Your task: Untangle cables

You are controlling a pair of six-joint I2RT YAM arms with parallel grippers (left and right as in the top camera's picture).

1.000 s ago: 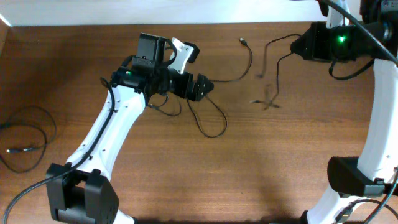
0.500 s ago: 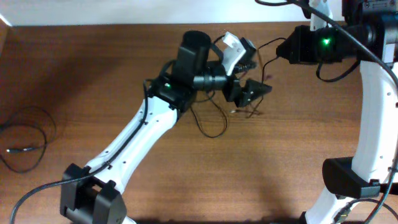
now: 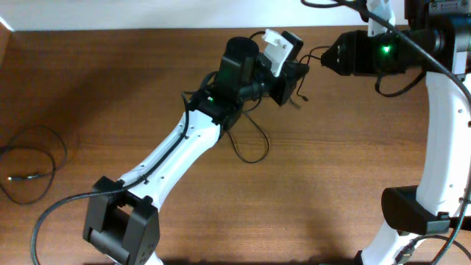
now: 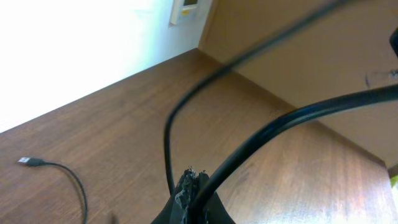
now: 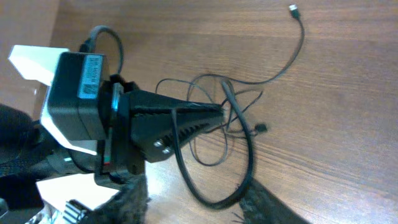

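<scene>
The cables (image 3: 254,160) are thin black cords, partly lifted off the brown table between the two arms. My left gripper (image 3: 297,71) is shut on one cord; in the left wrist view the cable (image 4: 292,118) runs up and right out of the closed left gripper (image 4: 193,186). The right wrist view shows that left gripper (image 5: 214,115) pinching the bunched cables (image 5: 233,109). My right gripper (image 5: 199,208) is open just in front of it, and a drooping loop (image 5: 214,202) of cable hangs between its fingers (image 5: 273,208). In the overhead view the right gripper (image 3: 327,59) almost meets the left one.
A separate coiled black cord (image 3: 29,158) lies at the table's far left edge. A loose plug end (image 5: 293,9) rests on the wood beyond the bunch. A tan panel (image 4: 311,56) and a white wall border the table's back.
My left arm swung right and toward the back of the table, then its gripper shut on a cable beside the right gripper. The right gripper went from shut to open.
</scene>
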